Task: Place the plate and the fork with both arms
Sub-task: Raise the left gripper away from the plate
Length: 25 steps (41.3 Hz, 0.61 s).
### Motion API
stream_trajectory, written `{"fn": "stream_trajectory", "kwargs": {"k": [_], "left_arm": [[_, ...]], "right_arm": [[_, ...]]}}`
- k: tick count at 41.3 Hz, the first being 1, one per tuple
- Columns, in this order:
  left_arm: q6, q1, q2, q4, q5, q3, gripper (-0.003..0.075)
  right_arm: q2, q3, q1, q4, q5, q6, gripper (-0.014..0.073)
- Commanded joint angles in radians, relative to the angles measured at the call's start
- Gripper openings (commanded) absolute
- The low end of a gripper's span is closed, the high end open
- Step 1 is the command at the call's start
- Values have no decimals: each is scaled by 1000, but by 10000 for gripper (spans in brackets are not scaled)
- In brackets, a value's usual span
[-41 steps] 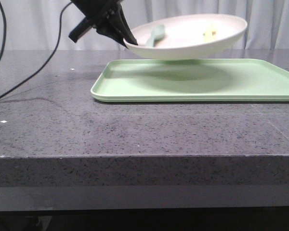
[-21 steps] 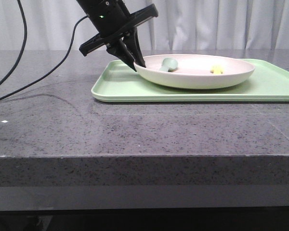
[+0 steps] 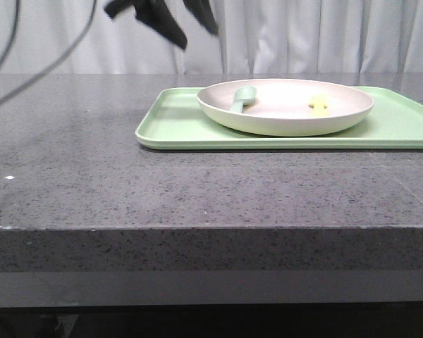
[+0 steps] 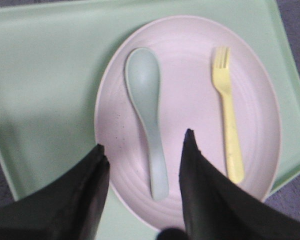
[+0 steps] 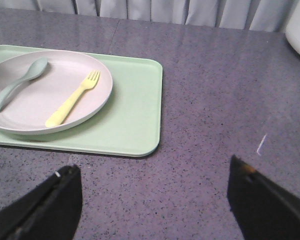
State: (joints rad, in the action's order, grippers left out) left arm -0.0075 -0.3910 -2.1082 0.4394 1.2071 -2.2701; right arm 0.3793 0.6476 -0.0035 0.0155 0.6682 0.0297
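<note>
Front view: the plate (image 3: 285, 105) sits on the green tray (image 3: 176, 127), which lies on the grey tabletop (image 3: 92, 183). The left tool (image 3: 175, 17) hangs high above the tray's left end, blurred, apparently spread and carrying nothing.

Left wrist view: the left tool (image 4: 142, 157) is part open and empty above the plate (image 4: 190, 100), with the fork (image 4: 227, 105) and the green spoon (image 4: 147, 105) lying side by side in it, apart.

Right wrist view: the right tool (image 5: 155, 200) is open, empty, over bare tabletop well away from the tray (image 5: 137, 100). The fork (image 5: 72, 105) lies flat, so it seems best taken across the handle with a straight, slow descent.
</note>
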Motion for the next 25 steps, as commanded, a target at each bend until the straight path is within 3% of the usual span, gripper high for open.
{"fn": "stream_trajectory", "kwargs": {"k": [1,6,14,20,25], "left_arm": [[70,13,152,36,-22,10,331],[182,54,281,141,-83,171,328],[516,218,553,549,-180,621,328],[564,293,795,468,-342,930,323],[557,333,935,418,-353,1104,323]], "right_arm": [[15,33,-5,-9,-80,1,614],[15,33,-5,-9,-80,1,614],[15,33,-5,-9,-80,1,614],[15,33,-5,-9,-80,1,614],[15,33,-5,-9,-80,1,614]]}}
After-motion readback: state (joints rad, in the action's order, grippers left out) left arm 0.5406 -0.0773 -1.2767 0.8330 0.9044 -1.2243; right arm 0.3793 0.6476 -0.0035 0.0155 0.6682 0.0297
